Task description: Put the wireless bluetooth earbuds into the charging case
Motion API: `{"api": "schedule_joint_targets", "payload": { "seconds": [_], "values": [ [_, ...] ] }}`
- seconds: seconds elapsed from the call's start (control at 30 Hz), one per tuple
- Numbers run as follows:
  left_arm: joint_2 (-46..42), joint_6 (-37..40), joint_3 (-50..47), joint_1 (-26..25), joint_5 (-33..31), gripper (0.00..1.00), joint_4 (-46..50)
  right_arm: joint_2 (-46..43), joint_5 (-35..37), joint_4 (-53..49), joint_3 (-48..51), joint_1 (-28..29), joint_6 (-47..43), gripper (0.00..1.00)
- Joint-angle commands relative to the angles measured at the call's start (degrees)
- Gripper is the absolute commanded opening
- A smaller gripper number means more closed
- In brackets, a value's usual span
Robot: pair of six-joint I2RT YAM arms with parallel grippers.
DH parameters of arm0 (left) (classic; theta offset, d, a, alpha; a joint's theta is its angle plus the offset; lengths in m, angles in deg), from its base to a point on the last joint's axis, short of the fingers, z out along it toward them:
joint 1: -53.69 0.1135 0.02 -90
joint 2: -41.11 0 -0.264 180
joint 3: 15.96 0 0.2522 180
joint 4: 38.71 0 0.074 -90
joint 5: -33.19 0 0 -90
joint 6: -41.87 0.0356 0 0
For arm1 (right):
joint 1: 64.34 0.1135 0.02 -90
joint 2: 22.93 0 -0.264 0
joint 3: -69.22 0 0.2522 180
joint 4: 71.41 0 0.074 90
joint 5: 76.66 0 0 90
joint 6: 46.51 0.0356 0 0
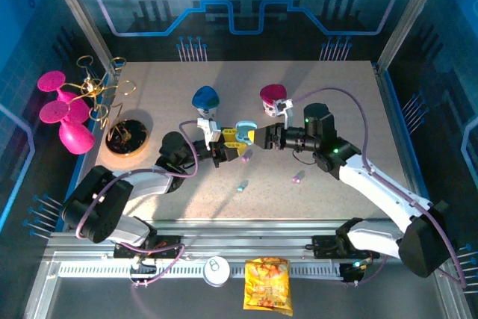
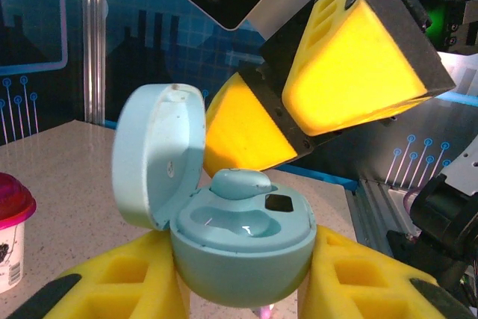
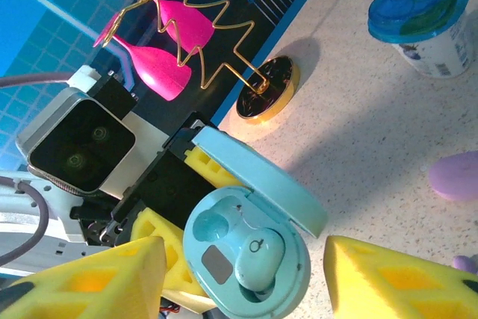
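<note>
Above the table's middle, the left gripper [image 1: 233, 140] is clamped tight on the open case [image 1: 244, 131], lid tipped back; one bud [image 3: 258, 255] sits seated in it, and the well [image 3: 205, 225] beside that bud is bare. The right gripper [image 1: 259, 137] faces the case head-on, jaws parted to either side of it and holding nothing. A loose blue bud [image 1: 242, 185] lies on the table just nearer the arm bases than the case, a lilac bud [image 1: 297, 179] to its right; the free right arm likely reaches back and down for it; its long axis is too small to tell.
</note>
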Motion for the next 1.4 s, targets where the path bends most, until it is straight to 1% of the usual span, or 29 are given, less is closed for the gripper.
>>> {"api": "schedule_joint_targets", "payload": {
  "seconds": [0.0, 0.1, 0.27, 0.43, 0.53, 0.67, 0.9, 1.0, 1.1, 1.17, 1.37],
  "values": [
    [-0.1, 0.26, 1.12, 0.31, 0.66, 0.24, -3.9, -3.27, 1.07, 0.09, -0.39, 0.38, -2.58, 0.59],
    [-0.63, 0.37, 0.59, 0.95, 0.3, 0.24, -3.99, -6.5, 1.96, -0.16, 1.55, 0.29, -5.02, 0.62],
    [-2.76, 0.81, -0.3, 2.58, -0.28, 0.23, -2.95, -10.59, 5.49, -2.52, 6.09, -0.3, -6.44, 0.62],
    [-5.32, 1.76, -0.31, 2.93, -0.85, 0.23, -0.27, -9.63, 8.67, -6.59, 10.08, -0.75, -8.0, 0.6],
    [-6.77, 2.05, -0.73, 2.95, -1.41, 0.23, 0.11, -6.34, 10.03, -7.63, 11.71, -0.52, -8.36, 0.57],
    [-8.52, 2.47, 0.03, 2.9, -2.59, 0.23, 2.32, -0.16, 12.54, -10.6, 10.64, 0.94, -7.13, 0.57],
    [-10.2, 1.77, 1.44, 2.92, -2.21, 0.23, 3.22, 11.54, 14.37, -9.47, 7.81, 7.08, -6.01, 0.56],
    [-11.37, 1.25, 1.71, 2.9, -1.99, 0.23, 2.96, 16.83, 14.46, -8.39, 5.67, 9.39, -6.41, 0.52],
    [-13.39, 1.7, 2.47, 2.89, -1.77, 0.23, 5.21, 21.81, 15.18, -10.31, 1.99, 11.96, -8.61, 0.49],
    [-14.98, 1.8, 2.64, 2.9, -1.82, 0.23, 6.16, 24.29, 17.65, -12.74, -0.99, 14.13, -11.4, 0.46],
    [-20.39, 1.81, 4.01, 2.87, -1.21, 0.23, 11.74, 30.27, 25.52, -22.8, -9.37, 19.63, -21.25, 0.45]
  ]
}}
